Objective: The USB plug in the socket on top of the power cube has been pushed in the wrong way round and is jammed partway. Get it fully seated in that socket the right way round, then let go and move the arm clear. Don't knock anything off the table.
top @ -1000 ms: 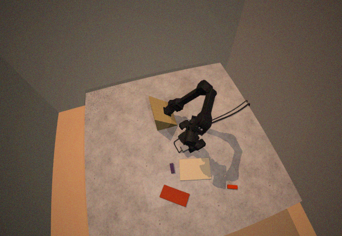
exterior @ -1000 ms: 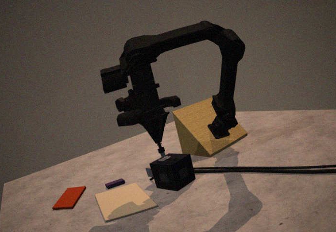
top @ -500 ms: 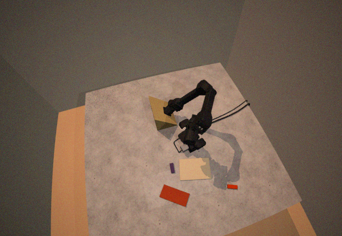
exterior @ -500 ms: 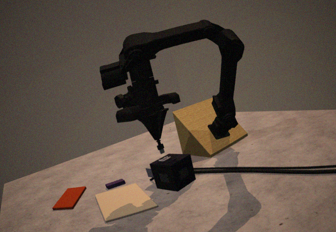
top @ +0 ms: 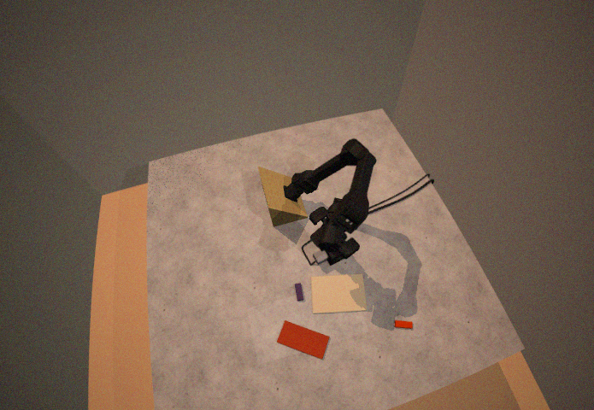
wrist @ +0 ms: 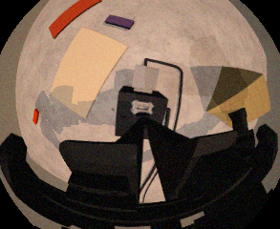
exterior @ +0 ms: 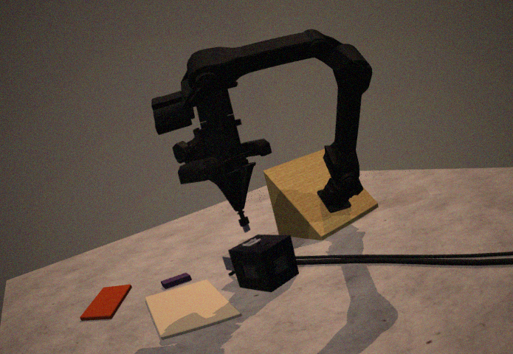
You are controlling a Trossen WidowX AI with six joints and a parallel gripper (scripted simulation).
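Observation:
The USB plug (exterior: 244,222) is small and dark with a light metal end. My gripper (exterior: 240,211) (wrist: 145,124) is shut on it, with the metal end pointing down. The plug hangs a short way above the black power cube (exterior: 261,262) (wrist: 125,114), clear of its top. The pale-rimmed socket (exterior: 251,241) (wrist: 142,107) on the cube's top shows in both views. The wrist view does not show the plug apart from the fingertips, and its way round cannot be told. In the top view the arm hides the plug and most of the cube.
A grey block (top: 320,257) (wrist: 145,78) sticks out from the cube's side, beside a thin black cable loop (wrist: 182,91). Two black cables (exterior: 411,259) run from the cube. A wooden wedge (exterior: 296,187), cream pad (exterior: 190,304), purple block (exterior: 176,280), red slab (exterior: 106,301) and small orange-red block (top: 403,325) lie around.

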